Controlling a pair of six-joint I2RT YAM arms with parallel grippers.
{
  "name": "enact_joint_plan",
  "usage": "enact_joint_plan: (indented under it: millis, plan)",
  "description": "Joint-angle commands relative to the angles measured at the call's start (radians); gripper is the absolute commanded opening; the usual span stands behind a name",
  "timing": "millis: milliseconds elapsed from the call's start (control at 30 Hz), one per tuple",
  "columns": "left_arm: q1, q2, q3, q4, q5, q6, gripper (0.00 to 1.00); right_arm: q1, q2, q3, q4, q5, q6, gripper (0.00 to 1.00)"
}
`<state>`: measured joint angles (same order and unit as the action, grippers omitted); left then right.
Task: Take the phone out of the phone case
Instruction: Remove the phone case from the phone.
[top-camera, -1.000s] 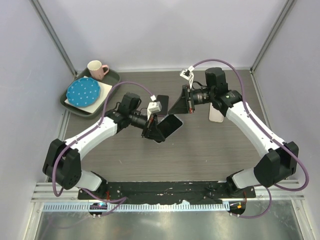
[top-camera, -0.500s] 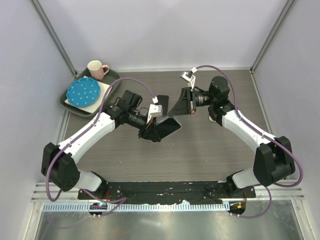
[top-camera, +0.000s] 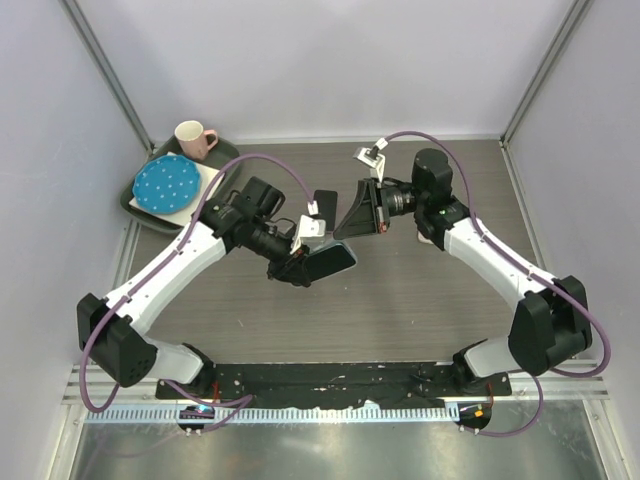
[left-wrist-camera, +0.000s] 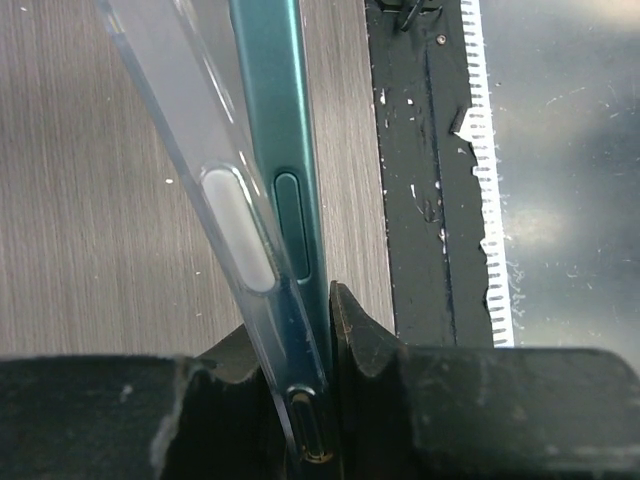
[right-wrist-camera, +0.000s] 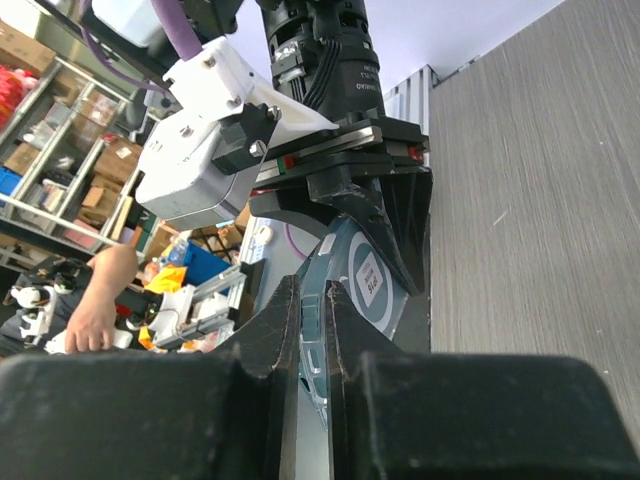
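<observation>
Seen from above, two white robot arms reached in from the near edge of a grey wood-grain surface (top-camera: 400, 300) and met above its middle. The left gripper (top-camera: 303, 263) was clamped on the lower end of a dark teal phone (top-camera: 335, 257), held in the air above the surface. In the left wrist view the fingers (left-wrist-camera: 365, 340) were closed tight on the phone (left-wrist-camera: 275, 120), with the bottom of the clear case (left-wrist-camera: 190, 130) caught between them too. Higher up, the case had peeled away from the phone's side and leaned off to the left, leaving a wedge-shaped gap. The right gripper (top-camera: 347, 226) came in from the far right and faced the left one. Its fingers (right-wrist-camera: 270, 330) were pinched together on a thin pale edge that looked like the case's free end, though the close view left this unsure. Just beyond them the left gripper's dark fingers showed near the upper middle of the right wrist view. A small black slab (top-camera: 325, 200) lay on the surface just behind the two grippers. A pale flat object (top-camera: 428, 238) was mostly hidden under the right arm. In the far left corner a dark tray (top-camera: 225, 152) held a blue dotted plate (top-camera: 167, 184), a pink mug (top-camera: 193, 138) and a white cloth (top-camera: 210, 180), well apart from the grippers. A black rail (top-camera: 330, 375) ran along the near edge between the arm bases.
</observation>
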<state>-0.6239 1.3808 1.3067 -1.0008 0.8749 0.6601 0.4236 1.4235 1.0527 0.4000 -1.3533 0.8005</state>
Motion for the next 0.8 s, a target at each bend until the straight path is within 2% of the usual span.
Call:
enact_joint_plan:
  millis: [0,67,200,300,333,367,433,467,567,667,767]
  plan:
    - [-0.045,-0.074,0.112,0.071,0.255,0.09,0.0,0.017,0.008,0.095,-0.512,0.186,-0.449,0.01]
    - [-0.045,-0.072,0.12,0.073,0.282,0.075,0.0,0.018,0.008,0.119,-0.584,0.241,-0.498,0.01]
    - [-0.045,-0.074,0.126,0.082,0.325,0.044,0.0,0.044,0.0,0.168,-0.78,0.328,-0.714,0.01]
    - [-0.042,-0.078,0.12,0.119,0.323,-0.006,0.0,0.052,-0.006,0.182,-0.834,0.347,-0.776,0.01]
    - [-0.039,-0.078,0.109,0.135,0.319,-0.036,0.0,0.049,-0.009,0.184,-0.871,0.349,-0.834,0.03]
    - [-0.027,-0.081,0.102,0.175,0.32,-0.057,0.0,0.049,-0.021,0.185,-0.888,0.355,-0.856,0.11]
    - [-0.008,-0.086,0.077,0.243,0.344,-0.126,0.0,0.049,-0.035,0.187,-0.949,0.367,-0.947,0.18]
    - [0.006,-0.091,0.069,0.27,0.351,-0.152,0.0,0.05,-0.046,0.184,-0.964,0.376,-0.971,0.26]
    - [0.036,-0.101,0.045,0.369,0.369,-0.261,0.0,0.05,-0.081,0.17,-1.017,0.401,-1.046,0.36]
    - [0.05,-0.1,0.036,0.404,0.368,-0.297,0.0,0.05,-0.109,0.147,-1.038,0.404,-1.07,0.4]
    - [0.05,-0.098,0.011,0.445,0.366,-0.332,0.0,0.05,-0.115,0.129,-1.024,0.372,-1.064,0.38]
